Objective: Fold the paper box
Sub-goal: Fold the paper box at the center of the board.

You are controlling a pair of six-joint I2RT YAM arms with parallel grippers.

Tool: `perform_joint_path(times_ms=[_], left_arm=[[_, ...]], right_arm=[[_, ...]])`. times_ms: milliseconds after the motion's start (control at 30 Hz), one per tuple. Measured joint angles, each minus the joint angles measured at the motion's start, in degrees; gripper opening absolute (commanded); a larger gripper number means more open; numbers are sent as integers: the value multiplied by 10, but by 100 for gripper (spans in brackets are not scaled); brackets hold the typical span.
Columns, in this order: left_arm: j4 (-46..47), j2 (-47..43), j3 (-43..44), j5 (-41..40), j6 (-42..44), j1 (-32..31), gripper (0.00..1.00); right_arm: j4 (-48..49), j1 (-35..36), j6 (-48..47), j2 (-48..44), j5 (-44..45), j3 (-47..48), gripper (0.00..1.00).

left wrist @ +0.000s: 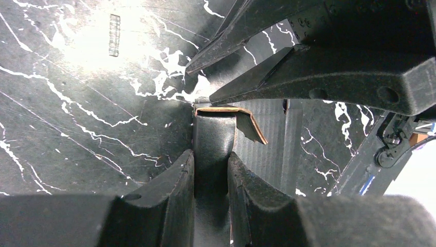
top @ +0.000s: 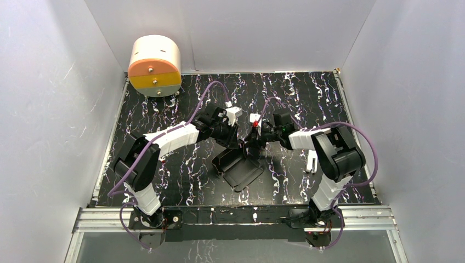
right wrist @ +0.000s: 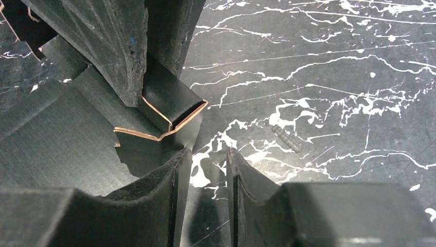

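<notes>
The box [top: 239, 170] lies half-folded on the table [top: 307, 98], near the middle and just in front of the two wrists, with its wide panel flat and one side raised. A narrow flap [left wrist: 213, 135] stands up at the far end of the box (its cut edge shows brown against the matte black). The left fingers [left wrist: 169, 185] are closed on this flap, one pad on each face, so the card fills the slot between them. Just past the grip the top of the flap bends over into a short tab [left wrist: 251, 123]. The right fingers [right wrist: 157, 195] stand part-way apart with nothing clamped, and white-veined table shows in the gap between them. One of the right fingers sits just beside the bent corner of the card; I cannot tell whether it touches. From the left wrist, the right fingers come in from above as two tapering wedges, their tips close over the flap's top edge. A small ribbed strip [right wrist: 287, 138] lies loose on the table, apart from the box. A round cream and orange drum [top: 154, 66] stands at the far left corner.
</notes>
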Motion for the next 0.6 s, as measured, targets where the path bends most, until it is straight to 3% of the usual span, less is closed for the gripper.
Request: perform_joint_path(times_ms=[600], left_arm=[[-14, -11, -4, 2, 8, -8, 7]], right_arm=[[0, 11, 28, -83, 18, -63, 47]])
